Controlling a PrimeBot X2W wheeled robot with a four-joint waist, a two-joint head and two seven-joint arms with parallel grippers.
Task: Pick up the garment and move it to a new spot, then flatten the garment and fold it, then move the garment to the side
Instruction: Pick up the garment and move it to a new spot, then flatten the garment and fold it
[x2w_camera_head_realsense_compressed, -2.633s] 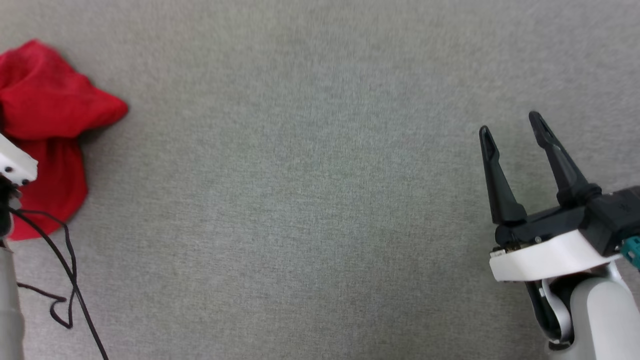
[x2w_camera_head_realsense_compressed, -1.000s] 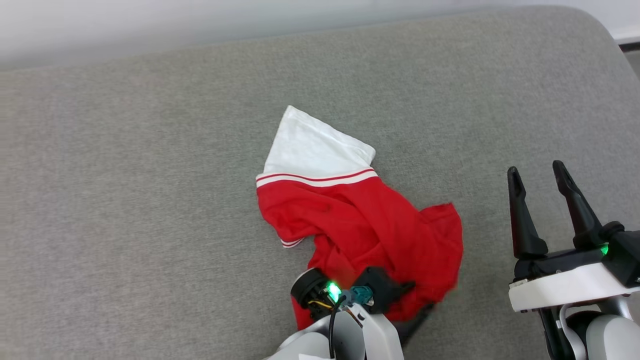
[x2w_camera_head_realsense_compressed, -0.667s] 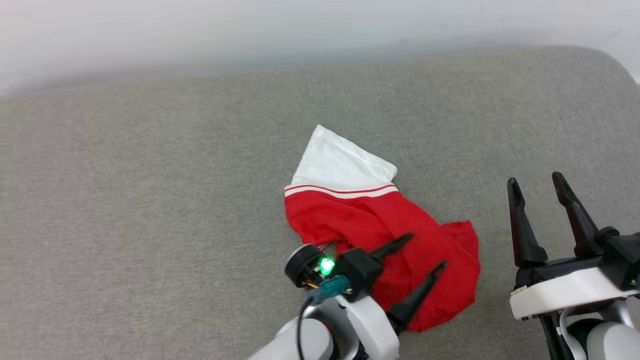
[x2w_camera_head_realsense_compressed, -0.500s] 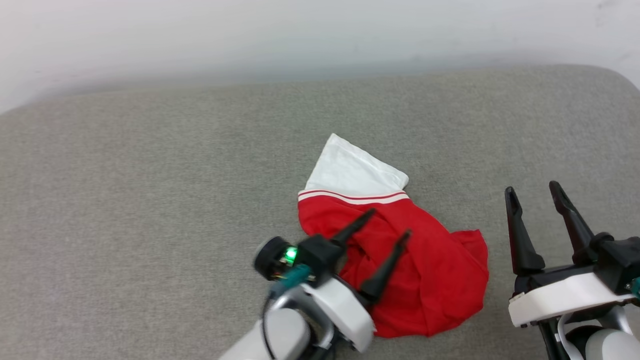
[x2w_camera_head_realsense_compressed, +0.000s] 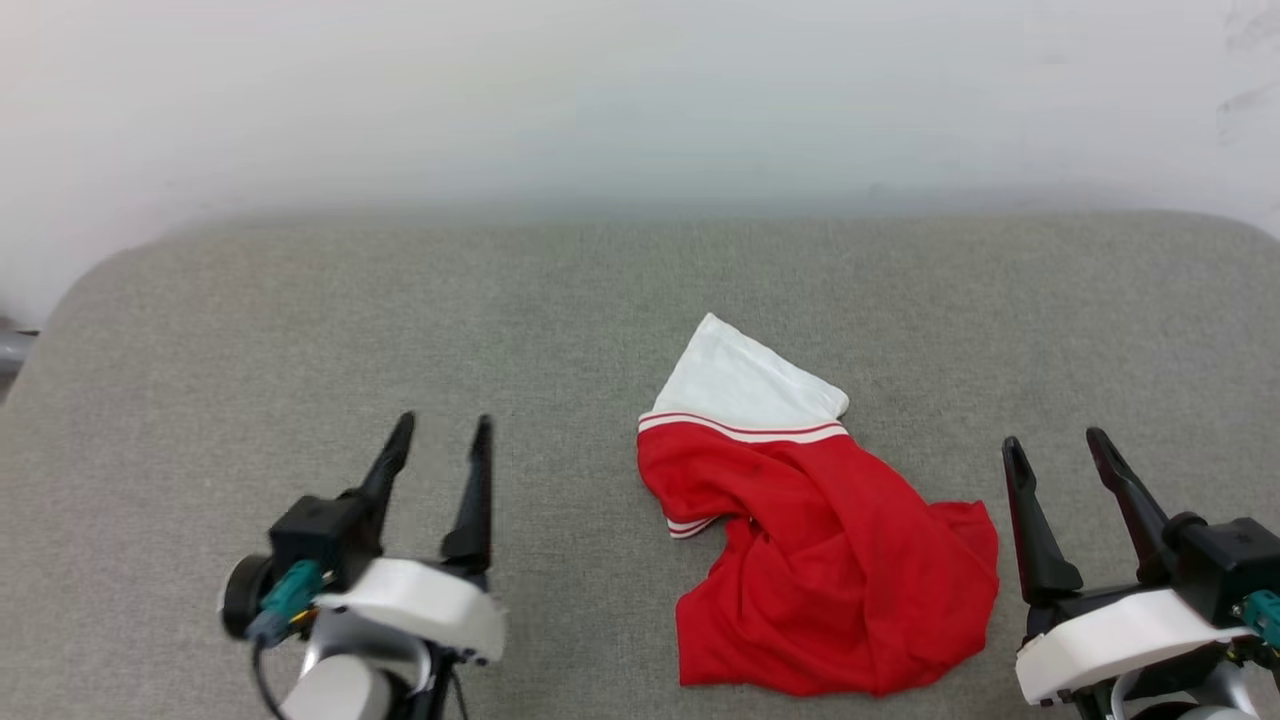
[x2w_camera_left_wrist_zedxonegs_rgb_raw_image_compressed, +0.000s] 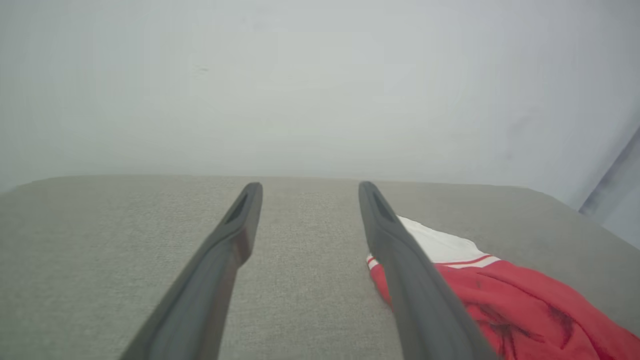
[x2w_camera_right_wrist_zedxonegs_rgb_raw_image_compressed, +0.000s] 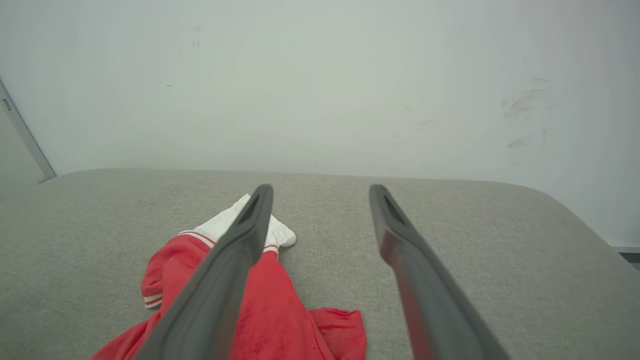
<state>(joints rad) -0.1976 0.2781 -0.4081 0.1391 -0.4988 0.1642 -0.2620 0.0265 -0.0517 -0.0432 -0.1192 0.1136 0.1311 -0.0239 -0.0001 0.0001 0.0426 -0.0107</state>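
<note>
Jersey (x2w_camera_head_realsense_compressed: 830, 560) lay crumpled between left pincer (x2w_camera_head_realsense_compressed: 443, 422) and right pincer (x2w_camera_head_realsense_compressed: 1053, 440), nearer the right; both pincers released, empty.

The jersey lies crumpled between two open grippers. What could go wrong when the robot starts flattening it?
1. The garment is bunched in layers, so a grasp may pinch several layers and it would not spread.
2. Its corners are hidden; a grasp point could be misjudged.
3. The left gripper stands farther from it than the right gripper, so a one-sided pull may only drag it.
</note>
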